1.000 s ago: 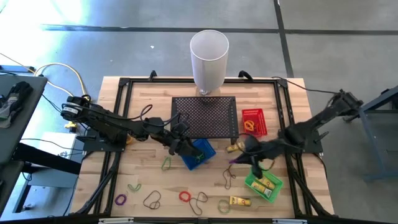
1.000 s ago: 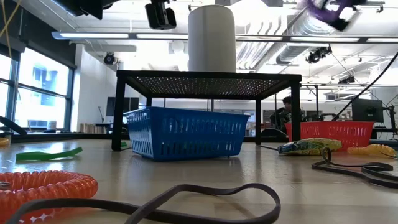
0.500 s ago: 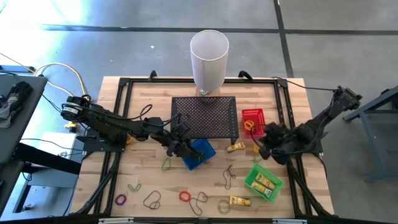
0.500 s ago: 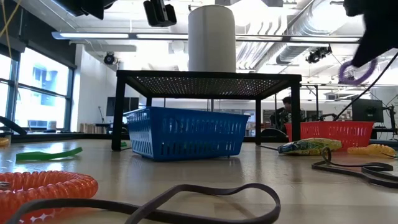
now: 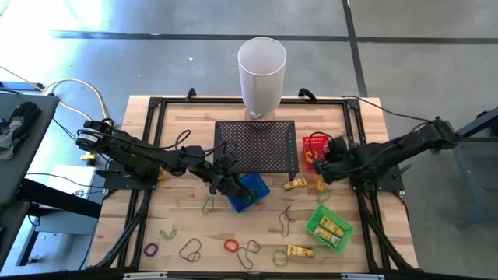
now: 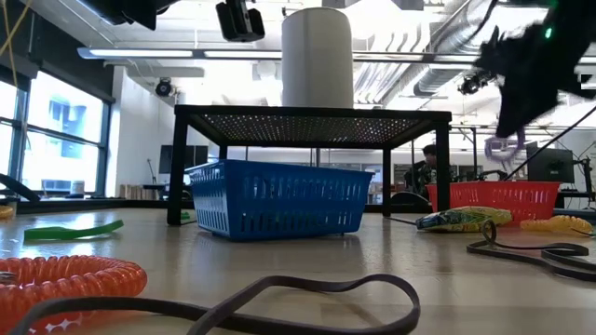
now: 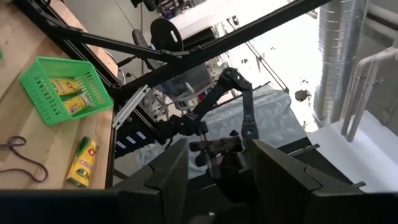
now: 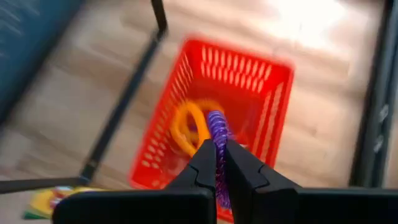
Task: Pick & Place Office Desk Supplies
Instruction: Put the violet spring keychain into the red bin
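My right claw [image 8: 217, 155], clamped on the purple loop [image 8: 217, 134], has moved over the red basket [image 8: 252, 81]; release comes next. Left claw [image 5: 222, 180] waits half-open, empty.

Grey concrete floor [image 5: 117, 54] fills the high view around the wooden tabletop [image 5: 187, 233], with a dark seam [image 5: 156, 35] across the top and bright glare at upper left. In the low view, tall windows [image 6: 56, 140] stand at left, strip lights [image 6: 140, 53] and silver ducts [image 6: 419, 56] run across the ceiling, and a person [image 6: 426, 167] sits far off at right beside a dark monitor [image 6: 549, 166]
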Tool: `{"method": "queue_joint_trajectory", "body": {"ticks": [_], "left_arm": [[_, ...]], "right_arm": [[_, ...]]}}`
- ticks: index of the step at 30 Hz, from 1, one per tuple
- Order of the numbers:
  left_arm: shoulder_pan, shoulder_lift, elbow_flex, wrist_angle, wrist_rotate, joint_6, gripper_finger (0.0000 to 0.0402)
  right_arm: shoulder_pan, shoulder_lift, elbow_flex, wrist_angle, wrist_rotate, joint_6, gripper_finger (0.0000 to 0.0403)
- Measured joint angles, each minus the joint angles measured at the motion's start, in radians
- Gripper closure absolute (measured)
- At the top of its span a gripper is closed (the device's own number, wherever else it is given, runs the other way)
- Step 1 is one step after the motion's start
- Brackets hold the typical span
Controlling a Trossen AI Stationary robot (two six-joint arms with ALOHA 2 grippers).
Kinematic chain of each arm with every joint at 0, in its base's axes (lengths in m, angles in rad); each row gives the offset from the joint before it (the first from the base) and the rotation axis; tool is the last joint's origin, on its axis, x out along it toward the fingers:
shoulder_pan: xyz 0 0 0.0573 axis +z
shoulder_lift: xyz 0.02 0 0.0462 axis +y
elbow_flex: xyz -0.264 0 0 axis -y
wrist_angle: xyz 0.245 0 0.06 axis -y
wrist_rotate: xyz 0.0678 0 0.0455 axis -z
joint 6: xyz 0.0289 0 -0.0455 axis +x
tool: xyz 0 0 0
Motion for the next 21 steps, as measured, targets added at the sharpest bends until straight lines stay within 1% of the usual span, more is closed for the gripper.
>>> {"method": "queue_joint_trajectory", "body": {"ticks": [2,6,9,12,16,21], "left_arm": [[-0.003,0.000,0.000,0.000,0.002,-0.001,0.0235],[-0.004,0.000,0.000,0.000,0.006,-0.001,0.0235],[-0.004,0.000,0.000,-0.001,0.007,0.002,0.0235],[-0.005,0.000,0.000,-0.005,0.006,0.002,0.0235],[-0.013,0.000,0.000,-0.008,0.006,0.002,0.0235],[-0.016,0.000,0.000,-0.010,0.009,0.001,0.0235]], "right_arm": [[-0.020,0.012,-0.046,0.067,-0.035,-0.019,0.0397],[-0.053,0.023,-0.110,0.219,-0.035,-0.037,0.0391],[-0.085,0.031,-0.131,0.267,-0.035,-0.060,0.0385],[-0.103,0.034,-0.139,0.267,-0.046,-0.067,0.0371],[-0.108,0.040,-0.138,0.271,-0.052,-0.074,0.0330],[-0.108,0.039,-0.138,0.271,-0.028,-0.070,0.0260]]}}
